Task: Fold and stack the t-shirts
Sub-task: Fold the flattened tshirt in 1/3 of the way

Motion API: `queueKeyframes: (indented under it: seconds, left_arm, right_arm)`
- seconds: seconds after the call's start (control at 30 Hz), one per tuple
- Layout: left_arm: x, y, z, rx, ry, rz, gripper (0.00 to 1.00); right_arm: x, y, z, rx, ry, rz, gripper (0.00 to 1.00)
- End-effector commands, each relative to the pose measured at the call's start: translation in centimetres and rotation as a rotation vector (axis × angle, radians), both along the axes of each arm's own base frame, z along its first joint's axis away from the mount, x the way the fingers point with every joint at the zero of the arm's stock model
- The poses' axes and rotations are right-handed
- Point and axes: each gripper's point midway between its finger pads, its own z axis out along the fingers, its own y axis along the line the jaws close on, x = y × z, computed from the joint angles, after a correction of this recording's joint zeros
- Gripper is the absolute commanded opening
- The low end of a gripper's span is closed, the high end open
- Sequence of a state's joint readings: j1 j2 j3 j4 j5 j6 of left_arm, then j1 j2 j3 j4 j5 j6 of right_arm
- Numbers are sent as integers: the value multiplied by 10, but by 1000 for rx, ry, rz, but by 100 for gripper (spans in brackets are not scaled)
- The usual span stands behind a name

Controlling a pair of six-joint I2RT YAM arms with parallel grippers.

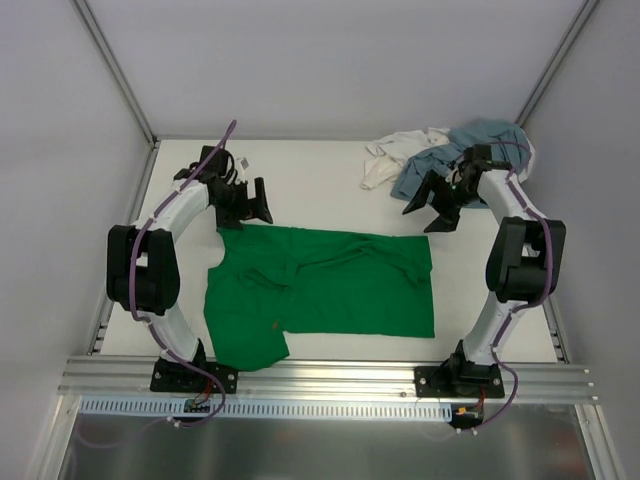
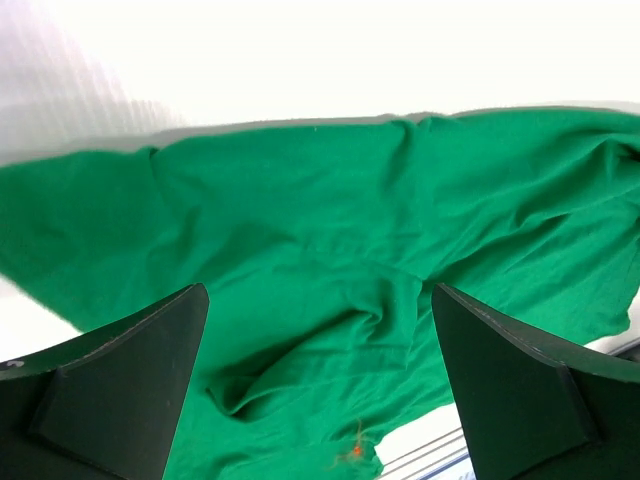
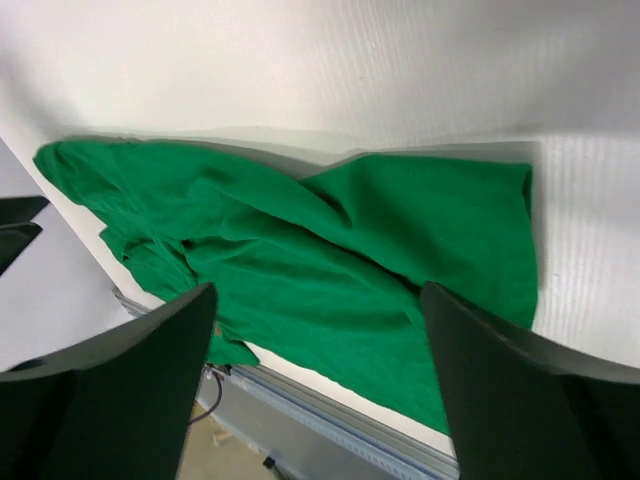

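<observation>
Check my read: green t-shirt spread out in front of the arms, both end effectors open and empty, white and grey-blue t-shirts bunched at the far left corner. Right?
Wrong corner: the white t-shirt and grey-blue t-shirt are bunched at the far right, per the top external view. The rest holds: green t-shirt spread out, left end effector and right end effector open and empty.

Robot lab cell: white panel walls, aluminium frame rail, white tabletop.

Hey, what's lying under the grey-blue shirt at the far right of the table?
The white shirt pokes out, crumpled, at its left side. How far it runs beneath the grey-blue shirt is covered.
</observation>
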State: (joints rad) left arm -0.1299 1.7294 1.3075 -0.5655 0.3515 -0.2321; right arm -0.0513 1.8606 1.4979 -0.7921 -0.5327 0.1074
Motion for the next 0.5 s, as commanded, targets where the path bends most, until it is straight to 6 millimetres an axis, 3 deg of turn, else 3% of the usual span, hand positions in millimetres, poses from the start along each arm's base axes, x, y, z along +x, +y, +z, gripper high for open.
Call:
queueKeyframes:
  seconds: [0.0, 0.03, 0.07, 0.13, 0.17, 0.23, 0.3, 0.33, 0.37, 0.4, 0.47]
  left_arm:
    - [3, -9, 9, -51, 26, -20, 98]
    - [-1, -10, 5, -52, 52, -23, 97]
    - [-2, -12, 4, -60, 62, -28, 97]
    - [-5, -13, 2, -68, 75, -34, 97]
    - [-9, -14, 0, -75, 84, -37, 97]
    - [-11, -15, 2, -84, 82, -41, 97]
    - [-14, -16, 2, -92, 85, -48, 99]
    - [-16, -17, 3, -98, 87, -52, 99]
    - [-18, -18, 2, -100, 94, -53, 99]
    - [-19, -18, 4, -105, 88, -56, 99]
    - [-21, -20, 5, -112, 90, -61, 99]
  right_arm:
    - [-2, 16, -4, 33, 28, 54, 83]
    - [-5, 21, -7, 44, 43, 66, 74]
    - [-9, 22, -15, 45, 67, 70, 49]
    - [-12, 23, -21, 41, 78, 71, 29]
    - [-13, 23, -23, 37, 83, 70, 10]
    - [-16, 21, -26, 28, 92, 71, 6]
    - [-18, 20, -28, 21, 103, 74, 5]
    - [-19, 19, -30, 15, 105, 79, 7]
    - [-20, 19, -30, 11, 111, 78, 16]
    - [-21, 18, -29, 5, 110, 77, 47]
    - [-26, 16, -30, -8, 116, 72, 69]
